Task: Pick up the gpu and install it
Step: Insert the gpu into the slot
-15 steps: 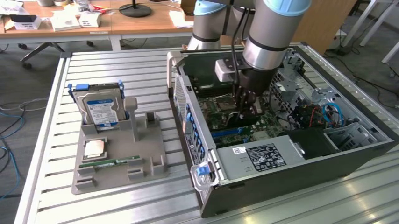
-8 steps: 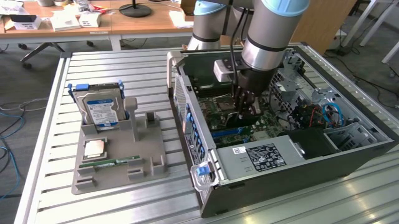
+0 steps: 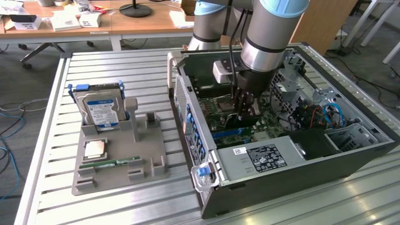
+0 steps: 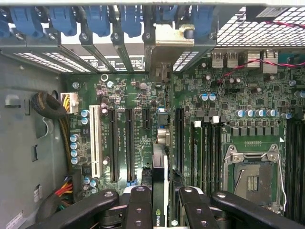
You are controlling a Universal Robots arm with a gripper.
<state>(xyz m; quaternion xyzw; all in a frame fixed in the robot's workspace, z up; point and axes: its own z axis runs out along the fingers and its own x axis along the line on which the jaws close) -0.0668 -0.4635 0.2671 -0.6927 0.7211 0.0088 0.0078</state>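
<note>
The arm point(image 3: 269, 33) reaches down into the open case point(image 3: 350, 161), which lies on its side on the slatted surface point(image 3: 119, 68) in the right half of the exterior view. The pincer point(image 3: 245, 108) hangs low over the motherboard point(image 3: 218, 123), near the middle of that frame.

In the wrist view its fingers point(image 4: 139, 205) stand on either side of the gpu point(image 4: 161, 143). The gpu is seen edge-on and upright, running along between the board's long slots. The pincer looks closed on the gpu, though the contact itself is hard to make out. The gpu's far end meets a silver bracket point(image 4: 167, 40) at the case's rear wall, under a row of blue clips point(image 4: 62, 19). I cannot tell whether the gpu sits in a slot. The CPU socket point(image 4: 252, 174) lies to one side of the gpu, apart from it.

At the exterior view's left, a grey holder point(image 3: 147, 171) carries a hard drive point(image 3: 100, 110) standing upright. A CPU point(image 3: 95, 149) and a RAM stick point(image 3: 115, 162) lie flat on the same holder.
</note>
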